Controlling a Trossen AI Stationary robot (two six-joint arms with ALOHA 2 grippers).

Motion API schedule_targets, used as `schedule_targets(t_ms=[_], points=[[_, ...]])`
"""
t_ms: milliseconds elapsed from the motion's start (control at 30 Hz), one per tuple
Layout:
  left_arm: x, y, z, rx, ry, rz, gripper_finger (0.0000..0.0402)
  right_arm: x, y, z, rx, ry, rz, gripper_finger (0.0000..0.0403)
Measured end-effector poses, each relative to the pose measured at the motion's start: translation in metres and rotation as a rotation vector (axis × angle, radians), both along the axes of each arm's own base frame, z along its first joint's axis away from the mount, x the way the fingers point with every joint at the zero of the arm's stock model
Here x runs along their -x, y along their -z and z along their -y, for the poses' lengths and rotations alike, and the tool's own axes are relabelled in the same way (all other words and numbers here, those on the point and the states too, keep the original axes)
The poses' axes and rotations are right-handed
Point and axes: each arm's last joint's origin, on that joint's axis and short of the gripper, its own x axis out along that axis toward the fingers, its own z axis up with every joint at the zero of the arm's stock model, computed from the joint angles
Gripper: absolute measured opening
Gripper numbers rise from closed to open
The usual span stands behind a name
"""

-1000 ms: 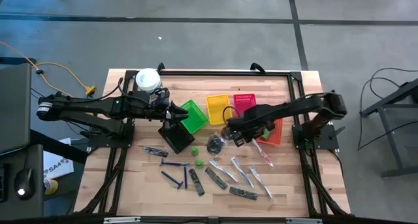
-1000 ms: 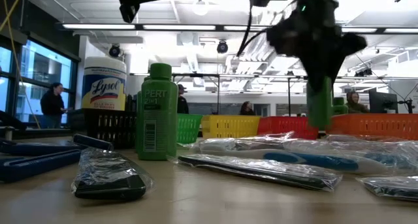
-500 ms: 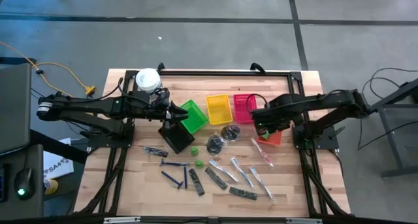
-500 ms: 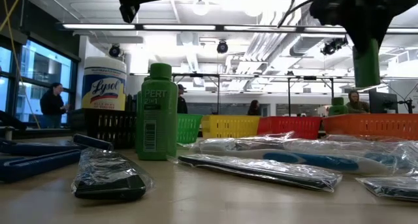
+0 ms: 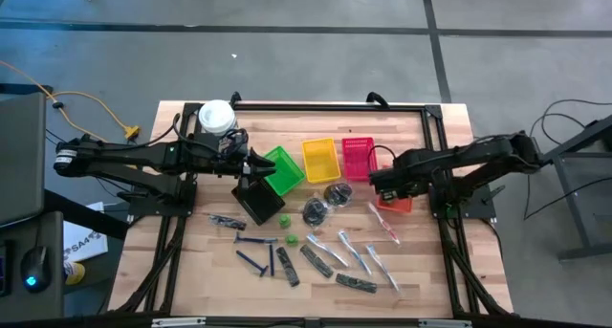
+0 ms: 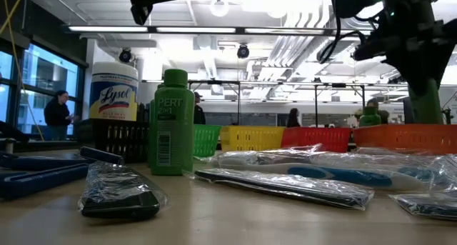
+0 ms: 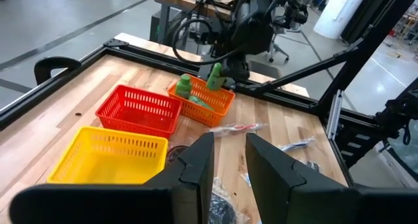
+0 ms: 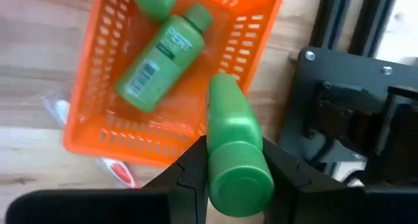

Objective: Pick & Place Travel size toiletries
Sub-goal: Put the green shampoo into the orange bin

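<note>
My right gripper [image 5: 386, 184] is shut on a stubby green bottle [image 8: 230, 136] above the orange basket [image 8: 91, 113], which holds two more green bottles [image 8: 160, 57]. The held bottle also shows in the low view [image 6: 427, 102] and the left wrist view [image 7: 214, 75]. My left gripper [image 5: 254, 165] is open and empty [image 7: 228, 165] near the green basket [image 5: 284, 168] and above the black basket [image 5: 256, 202]. Green bottles [image 5: 284, 218], razors [image 5: 254, 261], packets [image 5: 354, 251], dark strips [image 5: 287, 267] and bagged dark round pieces [image 5: 316, 211] lie on the table. My right gripper pinches the green bottle between its two fingers [image 8: 193, 164] at the shoulder just below the cap [image 8: 236, 149]. The fingers come from above, pointing down. The bottle hangs below them, cap end up, base [image 8: 222, 87] toward the orange basket, lifted clear of the table.
A yellow basket [image 5: 319, 159] and a red basket [image 5: 359, 156] stand between the green and orange ones. A white tub with a yellow label [image 5: 217, 116] stands at the far left. The dark frame rails [image 5: 435, 137] run along the table's edges.
My right gripper has carried the green bottle from near the bagged round pieces toward the table's right edge, rising on the way, then come lower over the orange basket. The bottle has stayed upright in the hold.
</note>
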Motion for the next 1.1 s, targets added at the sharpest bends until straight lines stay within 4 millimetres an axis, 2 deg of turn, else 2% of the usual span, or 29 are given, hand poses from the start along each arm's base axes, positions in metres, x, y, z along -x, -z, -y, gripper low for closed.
schedule_targets(t_ms=[700, 800, 1100], points=[[0.0, 0.0, 0.0, -0.023, 0.004, -0.002, 0.0086, 0.006, 0.046, 0.001, 0.021, 0.078, 0.037, 0.0093], [0.0, 0.0, 0.0, -0.023, 0.004, -0.002, 0.0086, 0.004, 0.048, 0.0, 0.011, 0.08, 0.061, 0.011], [0.0, 0.0, 0.0, -0.023, 0.004, -0.001, 0.0086, 0.004, 0.048, 0.0, 0.002, 0.08, 0.062, 0.0197]])
